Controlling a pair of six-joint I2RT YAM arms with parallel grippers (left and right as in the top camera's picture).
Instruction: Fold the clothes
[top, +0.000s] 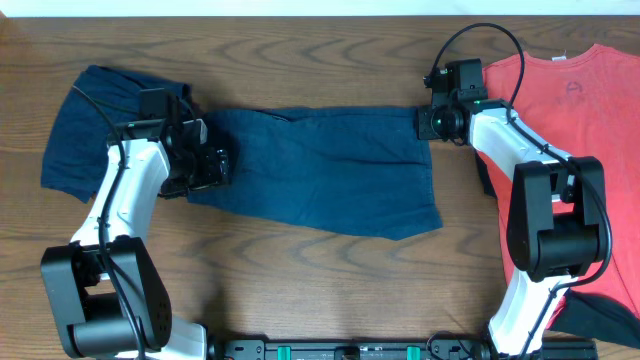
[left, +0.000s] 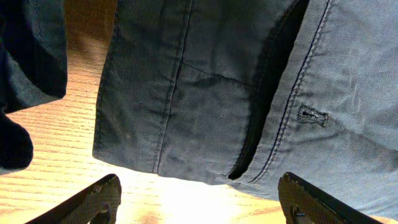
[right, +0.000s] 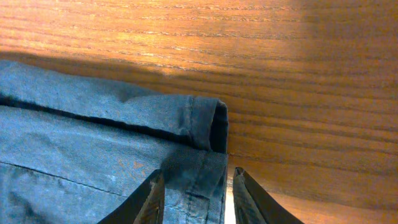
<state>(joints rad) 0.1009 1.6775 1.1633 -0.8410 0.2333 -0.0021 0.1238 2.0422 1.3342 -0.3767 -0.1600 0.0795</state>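
A pair of navy shorts (top: 320, 170) lies flat across the middle of the table. My left gripper (top: 215, 165) is wide open and empty at its left end, just short of the waistband edge with a buttonhole (left: 311, 116); the jaws (left: 196, 202) are over bare wood. My right gripper (top: 432, 122) is at the shorts' far right corner. Its fingers (right: 198, 186) are partly closed and straddle the hem corner (right: 202, 124), with a gap still showing beside the right finger. A coral-red T-shirt (top: 590, 120) lies at the right.
A second navy garment (top: 90, 130) lies crumpled at the far left, behind my left arm, and shows in the left wrist view (left: 25, 56). More dark cloth (top: 605, 315) sits at the front right corner by the right arm's base. The table is wood.
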